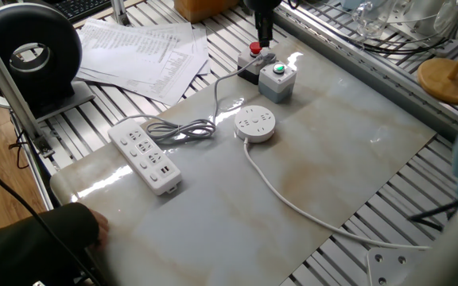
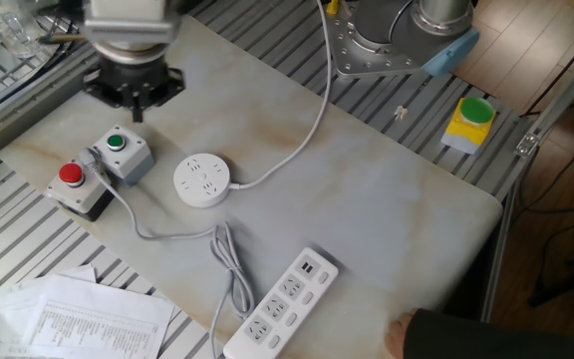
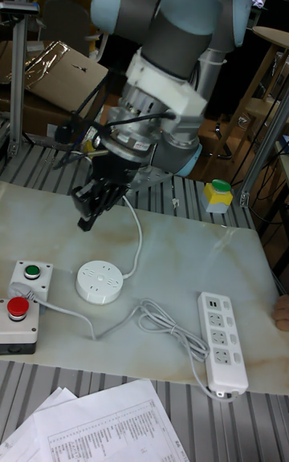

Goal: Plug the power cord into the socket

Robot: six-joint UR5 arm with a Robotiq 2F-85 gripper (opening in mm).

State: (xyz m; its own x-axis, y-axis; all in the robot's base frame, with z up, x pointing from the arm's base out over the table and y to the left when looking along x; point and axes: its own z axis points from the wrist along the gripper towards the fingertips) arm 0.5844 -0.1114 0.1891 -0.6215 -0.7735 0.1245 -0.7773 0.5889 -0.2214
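a marble-look worktop (image 1: 237,206) with one robot arm above its far edge. the gripper (image 2: 134,97) hangs in the air over the grey box with green and red buttons (image 2: 96,170), holding nothing; the tall fixed view shows its gripper (image 3: 87,217) as a dark cluster pointing down, but whether the jaws stand open or closed cannot be told from any view.

the socket (image 1: 255,123), a round white puck, lies near the middle of the worktop, just beside the button box, with its own thick white cable running off toward the far edge. the power cord (image 1: 183,129), thin and light grey, lies in a loose loop between the socket and the long white power strip (image 1: 144,153); one strand runs up toward the button box. its plug end seems to lie by that box, though it is too small to make out for sure.

judged from this, the task is at its start: the plug is not yet picked up. the next move calls for lowering onto the plug end and gripping it squarely, so the pins can be lined up with the socket's holes.

the other fixed view shows the arm's base and a yellow block with a green button (image 2: 469,121); one fixed view shows loose papers (image 1: 145,48) and a black round device (image 1: 29,57) instead.
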